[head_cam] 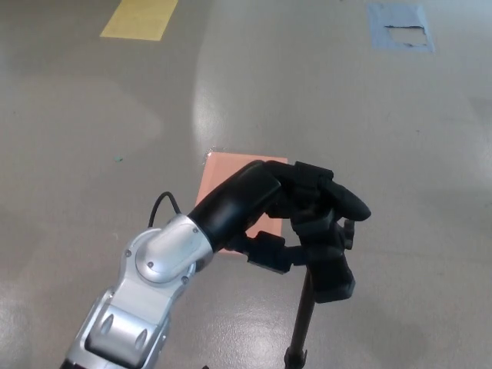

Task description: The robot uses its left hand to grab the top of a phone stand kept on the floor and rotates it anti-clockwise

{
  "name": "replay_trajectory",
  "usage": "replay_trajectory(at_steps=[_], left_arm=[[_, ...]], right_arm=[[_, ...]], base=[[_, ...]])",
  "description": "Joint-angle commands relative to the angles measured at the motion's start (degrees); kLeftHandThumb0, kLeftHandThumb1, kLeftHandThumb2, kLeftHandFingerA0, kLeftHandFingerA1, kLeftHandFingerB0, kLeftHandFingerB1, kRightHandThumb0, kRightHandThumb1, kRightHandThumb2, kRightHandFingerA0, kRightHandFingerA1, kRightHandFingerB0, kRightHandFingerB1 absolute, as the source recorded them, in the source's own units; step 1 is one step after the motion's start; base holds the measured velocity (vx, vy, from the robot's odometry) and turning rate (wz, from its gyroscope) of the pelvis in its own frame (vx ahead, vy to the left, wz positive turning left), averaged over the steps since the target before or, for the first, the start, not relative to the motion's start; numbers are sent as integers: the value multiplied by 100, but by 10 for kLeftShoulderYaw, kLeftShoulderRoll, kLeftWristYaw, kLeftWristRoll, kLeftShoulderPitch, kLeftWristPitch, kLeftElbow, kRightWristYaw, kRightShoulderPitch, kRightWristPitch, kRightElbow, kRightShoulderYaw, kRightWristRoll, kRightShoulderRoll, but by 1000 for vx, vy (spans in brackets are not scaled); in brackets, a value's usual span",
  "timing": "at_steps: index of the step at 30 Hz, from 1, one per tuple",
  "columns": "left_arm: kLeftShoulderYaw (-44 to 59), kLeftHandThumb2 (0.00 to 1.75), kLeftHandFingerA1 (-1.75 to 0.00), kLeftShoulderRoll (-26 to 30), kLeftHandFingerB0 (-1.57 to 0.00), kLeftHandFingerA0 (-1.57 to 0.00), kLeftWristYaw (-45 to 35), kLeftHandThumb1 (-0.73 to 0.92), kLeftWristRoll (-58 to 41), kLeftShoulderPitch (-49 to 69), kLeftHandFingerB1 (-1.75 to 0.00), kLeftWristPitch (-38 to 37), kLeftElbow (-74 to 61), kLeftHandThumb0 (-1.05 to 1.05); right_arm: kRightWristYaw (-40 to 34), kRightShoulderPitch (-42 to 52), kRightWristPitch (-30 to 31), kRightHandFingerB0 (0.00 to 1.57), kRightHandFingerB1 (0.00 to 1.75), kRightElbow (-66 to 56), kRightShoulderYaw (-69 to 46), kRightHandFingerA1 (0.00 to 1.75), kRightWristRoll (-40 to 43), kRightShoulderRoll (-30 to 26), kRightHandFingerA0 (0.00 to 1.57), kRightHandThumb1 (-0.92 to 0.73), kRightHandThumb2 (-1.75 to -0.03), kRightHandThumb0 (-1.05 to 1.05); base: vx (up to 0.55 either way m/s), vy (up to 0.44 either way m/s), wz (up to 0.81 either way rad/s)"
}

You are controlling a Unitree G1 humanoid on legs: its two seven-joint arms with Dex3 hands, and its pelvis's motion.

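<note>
A black phone stand (328,265) rises on a thin black pole (301,327) at the lower middle of the head view. My left hand (296,207) is shut on the stand's top, two fingers (342,201) hooked over it from above and the thumb (269,254) pressing in from the left. The silver forearm (146,288) runs up from the lower left. The stand's foot lies below the picture's edge. My right hand does not show.
A salmon-pink rectangle (219,173) lies flat on the grey floor just behind my hand. A yellow floor mark (138,17) is at the top left and a blue patch (400,24) at the top right.
</note>
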Motion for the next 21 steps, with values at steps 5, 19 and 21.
replay_trajectory(at_steps=[5, 19, 21], left_arm=[[47, 60, -57, -32, -89, -94, -71, 69, -152, -47, -52, 256, 23, -16], [-18, 60, -69, -29, -90, -105, -118, 66, -111, -179, -51, 312, 122, -25], [-24, 60, -69, -28, -90, -105, -122, 66, -109, -189, -51, 315, 129, -25]], right_arm=[[18, -14, 16, 25, 45, 6, 9, 62, -7, -14, 60, -68, -94, -56], [29, -16, 20, 24, 44, 5, 9, 61, -2, -17, 58, -68, -93, -58], [29, -15, 19, 24, 44, 4, 9, 61, -2, -17, 58, -68, -93, -58]], base=[[0, 0, 0], [0, 0, 0], [0, 0, 0]])
